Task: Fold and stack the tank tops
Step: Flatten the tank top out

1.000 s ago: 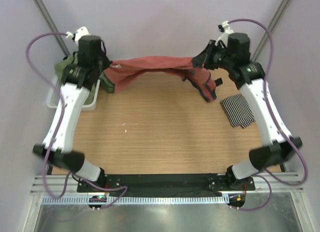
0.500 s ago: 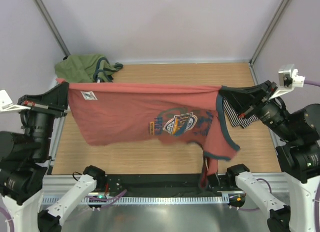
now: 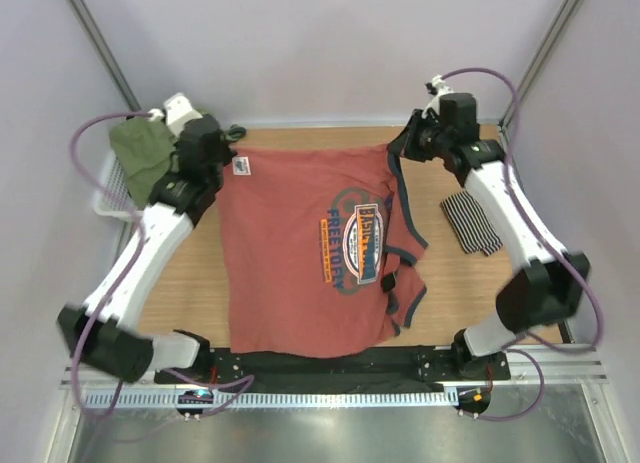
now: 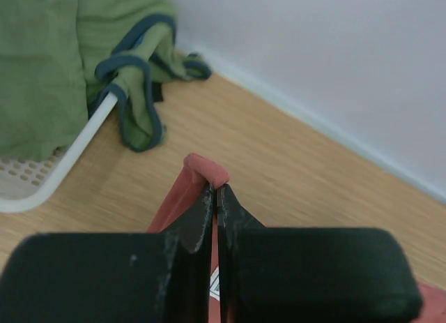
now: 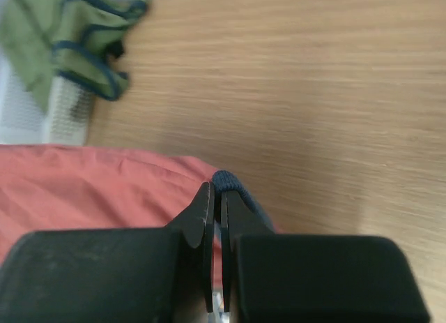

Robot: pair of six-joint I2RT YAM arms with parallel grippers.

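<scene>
Pinching shut: your left fingers (image 4: pixel 198 222) and right fingers (image 5: pixel 202 215) each grip a 12 o'clock corner of the salmon-red tank top (image 3: pixel 300 253) | cloth runs 12-to-6 above the surface (image 3: pixel 470 293), trailing toward 6 | striped tank top (image 3: pixel 472 223) at 3, nearer your right arm.

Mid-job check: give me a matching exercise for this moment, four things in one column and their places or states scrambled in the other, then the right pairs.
Things:
1. salmon-red tank top
2. striped tank top
3. green garment
4. left pincer

Places or states:
a. lies alone on the right side of the table
b. held up over mid-table, print up
c. shut on a far corner of red cloth
d. draped over the white basket, far left

Pairs: 1-b, 2-a, 3-d, 4-c
</scene>
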